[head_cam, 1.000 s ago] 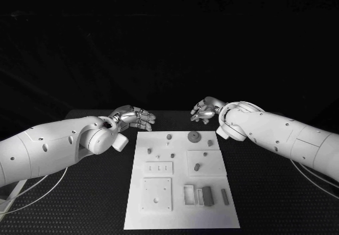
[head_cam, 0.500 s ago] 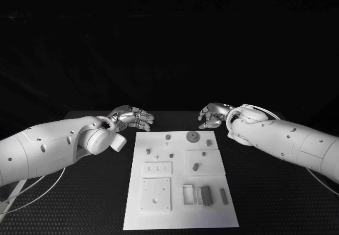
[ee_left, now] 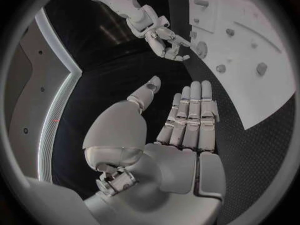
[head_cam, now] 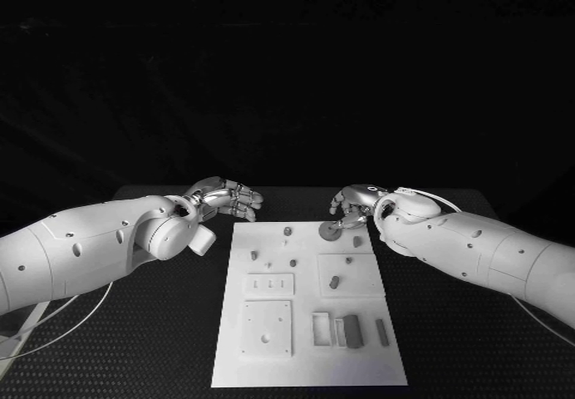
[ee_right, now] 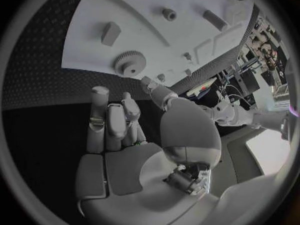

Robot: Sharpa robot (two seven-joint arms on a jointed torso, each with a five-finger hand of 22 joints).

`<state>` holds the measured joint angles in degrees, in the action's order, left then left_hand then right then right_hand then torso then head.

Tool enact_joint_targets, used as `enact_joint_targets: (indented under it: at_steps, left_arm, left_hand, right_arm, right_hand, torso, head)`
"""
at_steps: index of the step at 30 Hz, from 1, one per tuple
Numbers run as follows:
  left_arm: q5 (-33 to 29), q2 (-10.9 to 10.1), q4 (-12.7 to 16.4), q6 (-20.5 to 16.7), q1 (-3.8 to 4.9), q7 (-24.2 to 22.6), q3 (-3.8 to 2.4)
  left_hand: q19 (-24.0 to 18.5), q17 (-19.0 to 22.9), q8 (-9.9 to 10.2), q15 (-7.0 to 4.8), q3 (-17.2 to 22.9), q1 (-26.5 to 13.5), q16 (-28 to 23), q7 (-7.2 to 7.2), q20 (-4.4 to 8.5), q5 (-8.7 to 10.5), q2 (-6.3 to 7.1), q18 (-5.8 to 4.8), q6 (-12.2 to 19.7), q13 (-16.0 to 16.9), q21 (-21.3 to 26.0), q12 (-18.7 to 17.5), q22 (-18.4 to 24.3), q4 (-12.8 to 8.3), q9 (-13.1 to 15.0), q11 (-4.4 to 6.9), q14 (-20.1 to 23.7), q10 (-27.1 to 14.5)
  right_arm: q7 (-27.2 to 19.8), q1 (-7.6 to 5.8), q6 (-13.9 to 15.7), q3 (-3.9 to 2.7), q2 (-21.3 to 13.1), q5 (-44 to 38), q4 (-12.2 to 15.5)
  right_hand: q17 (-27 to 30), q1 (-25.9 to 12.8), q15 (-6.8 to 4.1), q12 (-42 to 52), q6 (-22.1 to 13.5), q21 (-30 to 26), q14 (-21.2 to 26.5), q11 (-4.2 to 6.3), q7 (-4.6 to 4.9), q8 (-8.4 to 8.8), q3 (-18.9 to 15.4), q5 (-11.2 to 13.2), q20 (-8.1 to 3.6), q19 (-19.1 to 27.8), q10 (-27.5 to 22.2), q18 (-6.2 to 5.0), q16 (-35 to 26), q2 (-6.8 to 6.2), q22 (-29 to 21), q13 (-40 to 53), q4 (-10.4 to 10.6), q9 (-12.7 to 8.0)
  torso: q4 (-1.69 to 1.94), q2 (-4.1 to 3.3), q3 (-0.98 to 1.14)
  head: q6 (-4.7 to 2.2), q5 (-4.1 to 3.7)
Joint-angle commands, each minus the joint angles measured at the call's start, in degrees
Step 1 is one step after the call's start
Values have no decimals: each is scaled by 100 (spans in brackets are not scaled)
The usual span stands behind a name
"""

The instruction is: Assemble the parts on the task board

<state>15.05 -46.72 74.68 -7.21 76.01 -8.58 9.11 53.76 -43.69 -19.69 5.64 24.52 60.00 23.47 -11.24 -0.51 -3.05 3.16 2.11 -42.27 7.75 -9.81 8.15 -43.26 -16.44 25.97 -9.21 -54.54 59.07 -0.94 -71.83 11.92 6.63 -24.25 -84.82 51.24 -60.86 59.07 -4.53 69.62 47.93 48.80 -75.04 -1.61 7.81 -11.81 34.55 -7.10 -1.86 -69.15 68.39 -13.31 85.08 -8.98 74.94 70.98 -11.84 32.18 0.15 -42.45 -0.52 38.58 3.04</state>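
Note:
The white task board (head_cam: 306, 366) lies in the middle of the black table, with several small grey parts on it. A grey gear (head_cam: 328, 230) sits near the board's far edge. My right hand (head_cam: 355, 206) hovers just behind the gear, its fingers apart and holding nothing. The right wrist view shows the gear (ee_right: 129, 63) a short way beyond the fingertips (ee_right: 100, 92), on the board (ee_right: 106, 10). My left hand (head_cam: 228, 199) hangs off the board's far left corner, fingers straight, holding nothing. In the left wrist view, the right hand (ee_left: 164, 40) is beside the gear (ee_left: 201, 48).
Small pegs (head_cam: 287, 232) stand on the board's far half. A dark block (head_cam: 350, 330) and a thin bar (head_cam: 381, 332) lie near the front right beside a white frame (head_cam: 321, 328). A square plate (head_cam: 265, 330) sits at the front left.
My right hand has come down and toward me, from above the table behind the board to just behind the gear. The left hand has hardly moved.

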Motion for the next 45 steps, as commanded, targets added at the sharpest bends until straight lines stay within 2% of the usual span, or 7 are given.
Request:
enact_joint_targets:
  at_steps: [1, 5, 9, 13, 24, 29, 45]
  left_arm:
    - [40, 28, -5, 115, 2, -67, -2]
    - [40, 44, -9, 129, 1, -60, -2]
    - [41, 33, 2, 129, 1, -57, -2]
    - [41, 30, 3, 128, 1, -54, -2]
    - [42, 34, 24, 127, 2, -53, -2]
    - [42, 28, 36, 122, 2, -53, -2]
    - [43, 36, 77, 129, 3, -56, -3]
  left_hand:
    - [-17, -6, -14, 17, -22, 30, -34, -116, 34, 22, 21, 13, 31, 0, 21, -23, 7, 2, -7, -41, -5, -4]
    - [-16, -8, -15, 17, -22, 31, -36, -116, 34, 22, 21, 13, 32, 0, 22, -24, 7, 2, -8, -41, -6, -4]
    - [-16, -10, -15, 17, -23, 31, -37, -117, 34, 22, 22, 12, 33, 0, 22, -26, 7, 3, -8, -42, -7, -4]
    - [-16, -11, -15, 17, -23, 31, -39, -117, 34, 22, 23, 12, 34, 1, 23, -27, 7, 3, -9, -42, -7, -4]
    - [-15, -17, -14, 18, -24, 33, -44, -119, 34, 22, 25, 11, 37, 0, 25, -31, 6, 3, -10, -43, -9, -7]
    - [-15, -19, -14, 18, -25, 34, -46, -119, 34, 22, 27, 11, 38, 0, 26, -33, 6, 2, -11, -44, -9, -8]
    - [-13, -27, -16, 18, -26, 34, -54, -120, 34, 22, 27, 10, 40, 1, 29, -37, 5, 5, -13, -45, -12, -7]
  right_arm:
    - [-138, 45, -4, 3, 55, 73, -85]
    - [-142, 93, -43, 9, 98, 71, -162]
    - [-148, 140, -38, 36, 126, 70, -235]
    - [-148, 168, -10, 48, 154, 62, -292]
    - [-58, 204, 131, 50, 283, -7, -506]
    - [-54, 212, 106, 50, 312, -7, -514]
    - [-55, 308, -61, 52, 370, -5, -659]
  right_hand:
    - [5, 28, -7, 24, 18, 20, -41, 7, 20, -6, 16, -10, -35, -6, 40, -169, 36, 23, 128, 7, 31, 2]
    - [7, 21, -4, 30, 2, 24, -43, 3, 24, 2, 9, -8, -37, -3, 42, -169, 37, 36, 128, 8, 26, -2]
    - [44, 17, 3, 7, -53, 27, -26, -3, 30, 32, 3, -9, -38, 13, 8, -169, 32, 49, 126, -22, 8, -19]
    - [53, 15, 6, -13, -68, 28, -21, -7, 35, 40, 1, -9, -37, 18, -16, -169, 30, 50, 126, -42, 3, -24]
    - [73, 5, 23, -61, -116, 32, -7, -25, 53, 66, 0, -10, -31, 41, -79, -169, 27, 73, 124, -93, -10, -46]
    - [65, 4, 24, -54, -118, 34, -12, -27, 55, 67, 0, -10, -31, 39, -72, -169, 30, 75, 124, -89, -10, -47]
    - [117, -48, 50, -115, -169, 42, 14, -53, 83, 95, -9, -11, -25, 54, -142, -169, 27, 81, 122, -163, 17, -79]
  torso:
    - [18, -3, 1]
    - [45, -3, 1]
    - [39, -12, -4]
    - [25, -10, 2]
    - [42, -13, 5]
    - [27, -11, 6]
    - [20, -12, 9]
  head:
    - [-1, 21]
    - [12, 9]
    - [33, 1]
    - [48, 5]
    - [63, 20]
    - [66, 29]
    - [123, 59]
